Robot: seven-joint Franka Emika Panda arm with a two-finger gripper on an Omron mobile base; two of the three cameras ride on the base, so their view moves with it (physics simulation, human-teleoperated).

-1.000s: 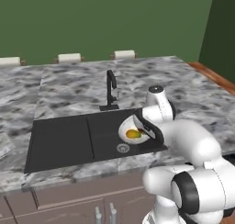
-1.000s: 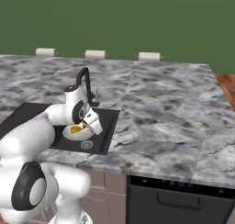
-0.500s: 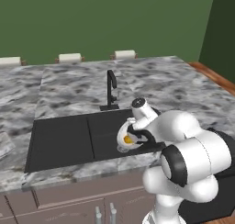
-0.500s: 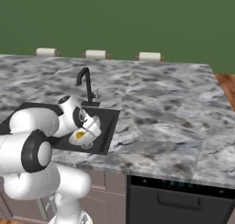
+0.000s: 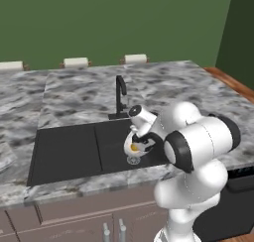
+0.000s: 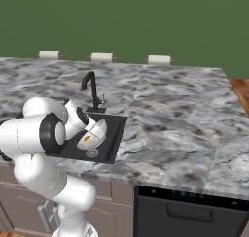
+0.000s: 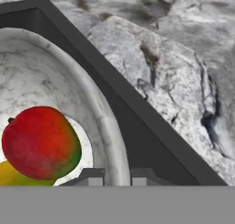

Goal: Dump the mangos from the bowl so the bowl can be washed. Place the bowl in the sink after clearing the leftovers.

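Since the earlier frames, arm has folded back toward the base, carrying the shallow white-grey bowl (image 5: 135, 143) lower over the matte black sink (image 5: 74, 151) near its silver drain (image 5: 133, 160). Grey marbled surface (image 5: 74, 90) unchanged. Gripper (image 7: 114, 176) clamped on the bowl rim at 6 o'clock in the hand view; red-green mango (image 7: 40, 142) and yellow mango (image 7: 13, 176) inside at 8 o'clock. Tip further, steadily, so fruit rolls out.
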